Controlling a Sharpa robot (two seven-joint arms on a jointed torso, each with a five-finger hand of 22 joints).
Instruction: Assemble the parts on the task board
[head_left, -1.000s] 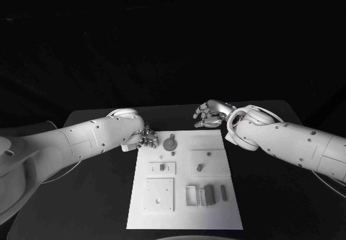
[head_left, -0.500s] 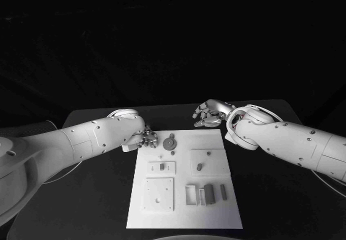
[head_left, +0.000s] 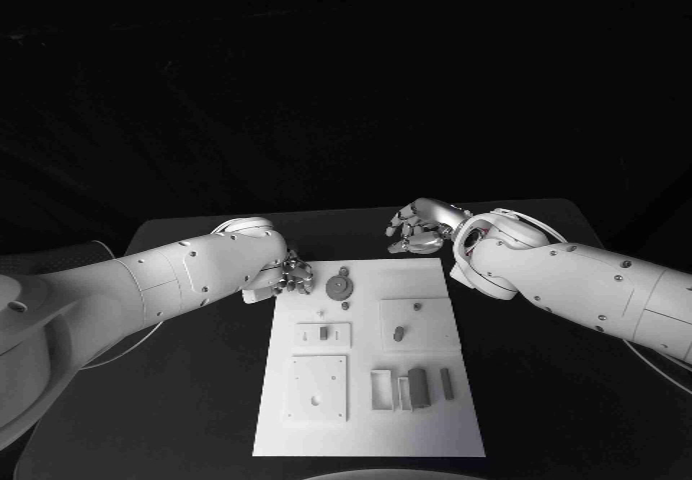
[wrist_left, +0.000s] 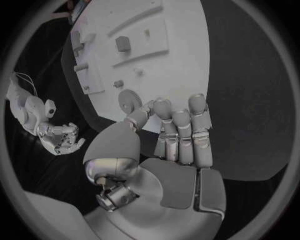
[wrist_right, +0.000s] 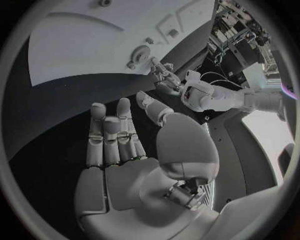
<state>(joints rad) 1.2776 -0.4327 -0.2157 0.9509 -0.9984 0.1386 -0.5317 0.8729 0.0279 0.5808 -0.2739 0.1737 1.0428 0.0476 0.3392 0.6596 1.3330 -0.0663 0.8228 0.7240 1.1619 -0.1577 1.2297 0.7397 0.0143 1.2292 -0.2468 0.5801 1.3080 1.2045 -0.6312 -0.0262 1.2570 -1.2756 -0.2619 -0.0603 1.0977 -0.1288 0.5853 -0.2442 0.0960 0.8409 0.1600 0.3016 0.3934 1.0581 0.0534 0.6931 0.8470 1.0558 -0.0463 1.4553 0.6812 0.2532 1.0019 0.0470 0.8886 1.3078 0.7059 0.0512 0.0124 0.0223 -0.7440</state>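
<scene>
We see the white task board (head_left: 369, 360) lying lengthwise in the middle of the black counter (head_left: 173, 400), with bare counter open along both of its long sides and beyond its far edge. Our left hand (head_left: 293, 277) sits at the board's far left corner, just beside a round geared part (head_left: 339, 287) with a small knob near it. In the left wrist view that hand (wrist_left: 169, 150) holds nothing, its fingers (wrist_left: 180, 131) side by side and curled toward the thumb, the tips over the board's edge next to the geared part (wrist_left: 129, 101); whether they touch it we cannot tell.

Our right hand (head_left: 418, 226) hovers off the board's far right corner, over bare counter. In the right wrist view it (wrist_right: 134, 150) is empty, the fingers (wrist_right: 112, 135) loosely extended and the thumb apart.

Nearer on the board lie square plates and several small upright parts (head_left: 418, 388) grouped at the right; their exact shapes are too small to make out. The left forearm hides the counter behind the left hand, and the right forearm covers the counter right of the board's far end.
</scene>
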